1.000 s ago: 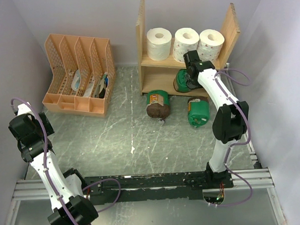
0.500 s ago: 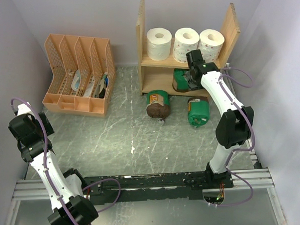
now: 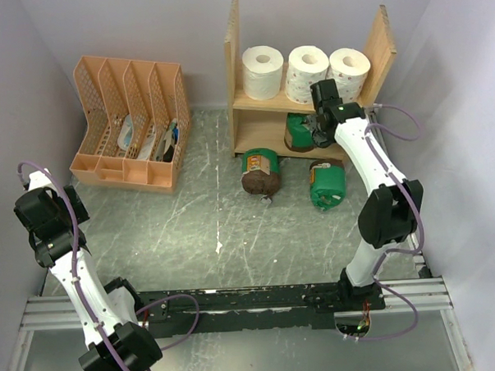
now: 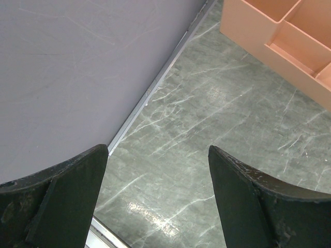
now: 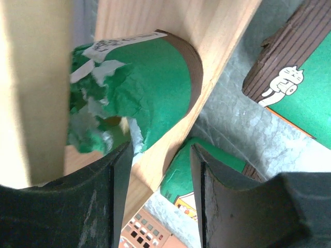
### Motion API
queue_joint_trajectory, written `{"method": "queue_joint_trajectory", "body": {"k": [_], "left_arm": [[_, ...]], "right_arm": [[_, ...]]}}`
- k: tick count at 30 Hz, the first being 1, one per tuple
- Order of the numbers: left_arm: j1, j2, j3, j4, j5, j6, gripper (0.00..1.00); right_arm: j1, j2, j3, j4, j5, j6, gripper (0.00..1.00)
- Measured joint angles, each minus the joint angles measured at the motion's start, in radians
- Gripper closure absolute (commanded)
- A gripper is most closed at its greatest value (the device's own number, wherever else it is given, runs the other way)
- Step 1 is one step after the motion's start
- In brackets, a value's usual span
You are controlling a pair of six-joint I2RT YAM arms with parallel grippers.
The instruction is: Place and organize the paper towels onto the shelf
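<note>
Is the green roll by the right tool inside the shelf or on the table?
Inside. The green roll lies on the lower board of the shelf, beneath the upper one; the wrist view shows wood under it.

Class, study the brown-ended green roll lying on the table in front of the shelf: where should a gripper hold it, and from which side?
Grip the brown-ended roll across its green-wrapped middle, coming down from above. It lies on its side with the brown end facing the arms, so the curved sides face left and right. There is bare table on both sides of it, while the shelf stands close behind.
</note>
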Motion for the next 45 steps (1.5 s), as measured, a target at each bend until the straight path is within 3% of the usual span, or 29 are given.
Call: {"method": "queue_joint_trajectory", "body": {"k": [13,15,20,25,26,30,33,36,40,45], "left_arm": [[0.001,-0.001,0.000,0.000,0.001,0.000,0.09],[0.001,-0.002,0.000,0.000,0.001,0.000,0.09],[0.001,-0.003,0.000,0.000,0.002,0.000,0.10],[0.001,-0.007,0.000,0.000,0.005,0.001,0.10],[0.001,-0.008,0.000,0.000,0.006,0.001,0.10],[0.001,-0.014,0.000,0.000,0.012,0.001,0.10],[0.001,-0.017,0.000,0.000,0.016,0.001,0.09],[0.002,-0.020,0.000,0.000,0.019,0.001,0.09],[0.002,-0.031,0.000,0.000,0.023,0.001,0.10],[0.002,-0.032,0.000,0.000,0.023,0.001,0.09]], "right_arm": [[-0.003,-0.198,-0.008,0.117,-0.051,-0.428,0.48],[-0.003,-0.240,-0.044,0.156,-0.071,-0.535,0.61],[-0.005,-0.336,-0.209,0.260,-0.200,-0.891,0.64],[-0.004,-0.399,-0.328,0.326,-0.312,-1.274,0.48],[-0.004,-0.415,-0.345,0.328,-0.327,-1.349,0.38],[0.027,-0.451,-0.338,0.248,-0.417,-1.639,0.38],[0.110,-0.514,-0.405,0.240,-0.401,-1.795,0.38],[0.158,-0.661,-0.584,0.269,-0.312,-1.923,0.46],[0.151,-0.747,-0.739,0.307,-0.180,-2.024,0.48],[0.111,-0.797,-0.859,0.315,-0.138,-2.107,0.48]]}}
